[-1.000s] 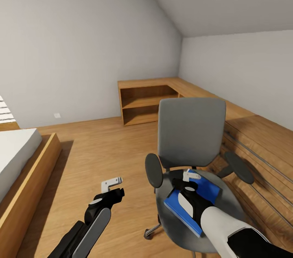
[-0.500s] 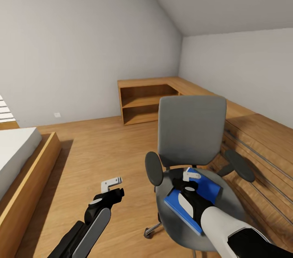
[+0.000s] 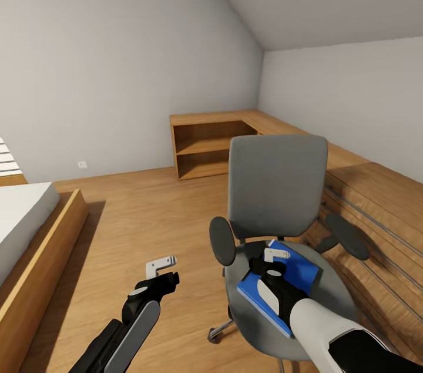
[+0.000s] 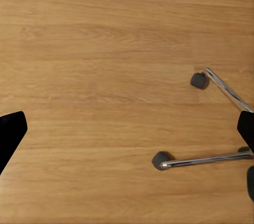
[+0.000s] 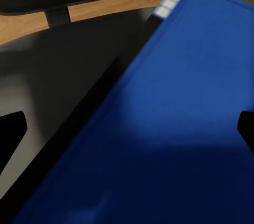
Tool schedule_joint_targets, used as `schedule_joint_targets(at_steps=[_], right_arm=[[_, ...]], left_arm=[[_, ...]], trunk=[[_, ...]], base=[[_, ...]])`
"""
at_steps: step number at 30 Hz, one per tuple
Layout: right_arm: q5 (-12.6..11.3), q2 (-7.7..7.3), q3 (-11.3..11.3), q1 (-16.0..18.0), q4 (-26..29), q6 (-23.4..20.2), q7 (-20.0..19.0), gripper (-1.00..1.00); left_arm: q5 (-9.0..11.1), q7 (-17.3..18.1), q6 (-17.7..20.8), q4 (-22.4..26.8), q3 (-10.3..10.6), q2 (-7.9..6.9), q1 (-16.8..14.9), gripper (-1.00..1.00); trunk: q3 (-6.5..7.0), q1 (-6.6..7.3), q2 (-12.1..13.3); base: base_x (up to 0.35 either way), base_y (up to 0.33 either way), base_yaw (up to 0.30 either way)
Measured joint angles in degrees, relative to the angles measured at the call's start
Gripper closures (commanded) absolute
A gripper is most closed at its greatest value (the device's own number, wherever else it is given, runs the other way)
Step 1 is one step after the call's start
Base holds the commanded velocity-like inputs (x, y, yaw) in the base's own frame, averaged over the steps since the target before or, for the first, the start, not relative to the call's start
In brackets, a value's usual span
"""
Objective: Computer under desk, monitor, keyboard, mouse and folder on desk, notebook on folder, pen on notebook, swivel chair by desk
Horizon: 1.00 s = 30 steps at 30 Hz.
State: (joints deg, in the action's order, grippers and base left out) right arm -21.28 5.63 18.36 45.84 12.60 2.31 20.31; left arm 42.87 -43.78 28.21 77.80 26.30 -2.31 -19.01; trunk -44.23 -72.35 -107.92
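Left gripper (image 3: 162, 265) lower centre-left of head view, fingers spread wide; right gripper (image 3: 274, 255) lower right, fingers likewise parted, pointing down.

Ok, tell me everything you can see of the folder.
The folder is a flat, bright blue rectangle with a dark edge, lying turned at an angle on the chair's grey seat. The right end effector hangs close over its middle, fingertips spread wide; whether they touch it is unclear. Its near corner reaches toward the seat's front-left rim.
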Motion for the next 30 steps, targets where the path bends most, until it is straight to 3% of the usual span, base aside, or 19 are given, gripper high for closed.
schedule_joint_targets(at_steps=[4,12,22,30], right_arm=[[0.0,0.06,0.05,0.01,0.0,-0.02,0.0,-1.0],[1.13,0.1,0.68,0.04,0.16,-0.01,0.1,-1.0],[1.12,0.13,0.7,0.08,0.12,-0.03,0.15,-1.0],[0.88,0.18,0.47,0.03,2.41,-0.04,0.08,-1.0]], left_arm=[[0.05,0.09,0.05,0.0,0.01,0.0,0.0,-1.0],[-0.09,-0.01,0.0,-0.01,0.1,0.11,0.01,-1.0],[0.03,0.06,0.07,0.0,0.09,0.09,0.01,-1.0],[0.02,0.06,0.08,0.0,0.1,0.09,0.0,-1.0]], trunk=[[0.0,0.0,0.0],[-1.41,-1.74,-3.21],[-1.42,-1.75,-3.22],[-2.5,-3.07,-5.63]], base=[[0.0,0.0,0.0],[0.0,0.0,0.0],[0.0,0.0,0.0],[0.0,0.0,0.0]])
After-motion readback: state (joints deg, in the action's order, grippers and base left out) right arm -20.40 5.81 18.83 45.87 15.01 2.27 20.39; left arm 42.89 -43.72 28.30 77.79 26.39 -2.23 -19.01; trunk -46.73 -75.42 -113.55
